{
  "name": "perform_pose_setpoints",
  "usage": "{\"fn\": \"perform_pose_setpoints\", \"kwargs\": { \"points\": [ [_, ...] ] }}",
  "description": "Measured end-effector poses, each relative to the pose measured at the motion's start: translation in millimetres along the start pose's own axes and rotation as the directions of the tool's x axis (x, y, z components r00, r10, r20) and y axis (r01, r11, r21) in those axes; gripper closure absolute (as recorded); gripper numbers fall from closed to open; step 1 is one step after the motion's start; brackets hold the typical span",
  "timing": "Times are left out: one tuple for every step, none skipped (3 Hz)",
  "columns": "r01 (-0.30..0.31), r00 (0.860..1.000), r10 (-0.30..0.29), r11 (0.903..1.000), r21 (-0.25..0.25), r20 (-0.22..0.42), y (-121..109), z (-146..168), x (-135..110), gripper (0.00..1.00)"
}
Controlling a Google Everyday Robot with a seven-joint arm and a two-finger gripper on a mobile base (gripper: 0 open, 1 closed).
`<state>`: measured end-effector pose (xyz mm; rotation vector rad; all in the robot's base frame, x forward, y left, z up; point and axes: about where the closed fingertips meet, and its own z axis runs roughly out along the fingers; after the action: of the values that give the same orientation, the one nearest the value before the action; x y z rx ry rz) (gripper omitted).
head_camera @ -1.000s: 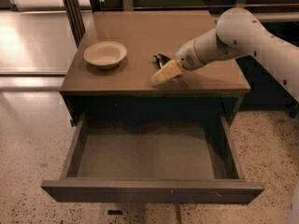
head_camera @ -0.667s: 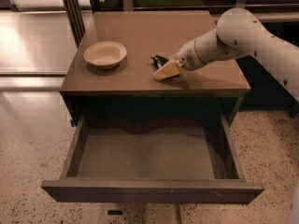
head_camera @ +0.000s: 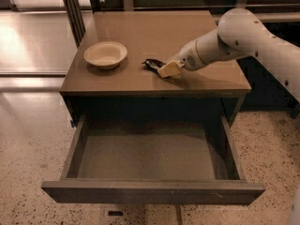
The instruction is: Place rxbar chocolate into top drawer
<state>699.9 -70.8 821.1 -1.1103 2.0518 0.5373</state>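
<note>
The rxbar chocolate (head_camera: 152, 63) is a small black wrapper lying on the brown cabinet top (head_camera: 140, 36), right of the cream bowl. My gripper (head_camera: 168, 70) reaches in from the right on the white arm, low over the top. Its cream fingers (head_camera: 169, 69) sit right against the bar's right end and hide part of it. The top drawer (head_camera: 150, 156) is pulled wide open below the cabinet top, with a bare grey bottom and nothing in it.
A cream round bowl (head_camera: 106, 54) stands on the left part of the cabinet top. The white arm (head_camera: 243, 36) crosses the right side of the top. A speckled floor (head_camera: 28, 139) surrounds the cabinet. Dark metal legs (head_camera: 75, 8) stand behind at the left.
My gripper has barely moved while closing on the black bar. The bar has shifted a little left; the bowl and drawer have not moved.
</note>
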Motion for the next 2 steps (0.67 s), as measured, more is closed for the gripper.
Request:
{"fn": "perform_pose_setpoints", "kwargs": {
  "points": [
    [0.000,1.000,0.000,1.0000,0.000,0.000,0,0,0,1.00],
    [0.029,0.998,-0.023,0.9956,-0.089,0.065,15,-10,-15,1.00]
  ]
}}
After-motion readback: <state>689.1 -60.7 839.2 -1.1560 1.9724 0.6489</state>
